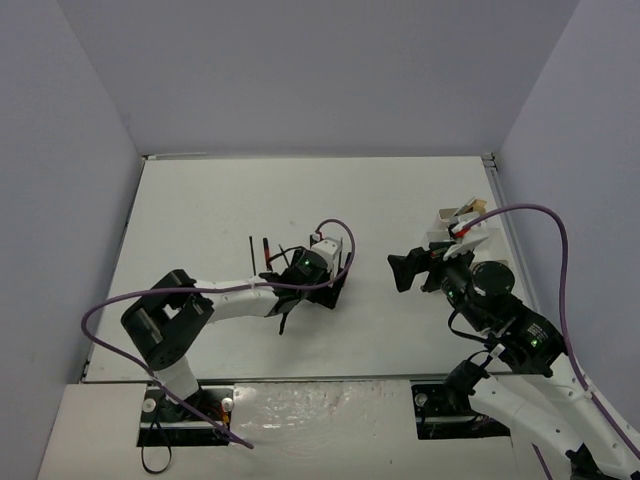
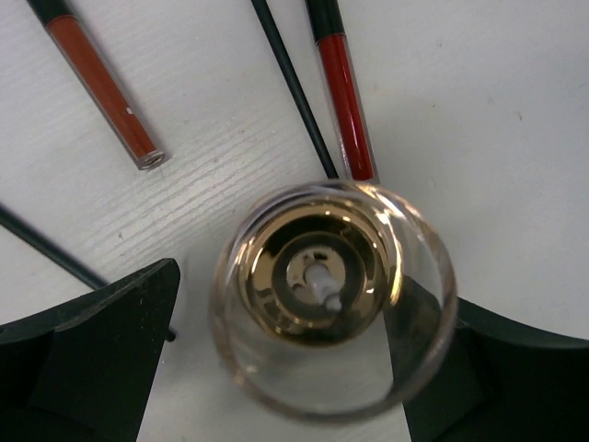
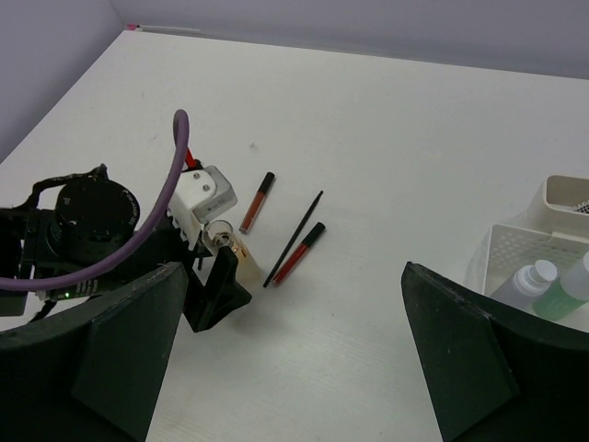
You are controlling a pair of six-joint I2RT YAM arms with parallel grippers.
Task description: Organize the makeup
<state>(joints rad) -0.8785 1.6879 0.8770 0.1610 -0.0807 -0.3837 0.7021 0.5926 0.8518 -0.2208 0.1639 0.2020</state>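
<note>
**Desk:** What's under the left arm?

**Me:** I'm looking straight down on the beige bottle (image 2: 331, 299). It's round, with a clear glossy wall, a gold collar inside and a small white nozzle at the centre. It stands upright near the middle of the tabletop (image 1: 220, 200), which is white with a faint grain.

**Desk:** Is it gripped?

**Me:** The left gripper (image 2: 290, 313) has its matte black jaws on either side, spread wider than the bottle. Bare tabletop shows between one finger and the bottle. The other finger sits partly behind the bottle, so I can't tell whether it touches.

**Desk:** What's around it?

**Me:** Toward the far edge lies a glossy deep-red stick (image 2: 345, 101), its tip right at the bottle. A thin black stick (image 2: 294, 87) lies alongside it. An orange-red stick (image 2: 101, 78) lies apart from those, and a second black stick (image 2: 46, 249) runs in behind one finger.

**Desk:** And the right side?

**Me:** The right gripper (image 3: 293, 267) hangs with its jaws wide and nothing between them. By the right edge sits a white plastic tray (image 3: 515, 244) with a perforated wall. A grey bottle (image 3: 529, 281) and a green bottle (image 3: 575, 290) stand in it side by side. From there, the left arm and its purple cable (image 3: 175, 175) block part of the view.
</note>
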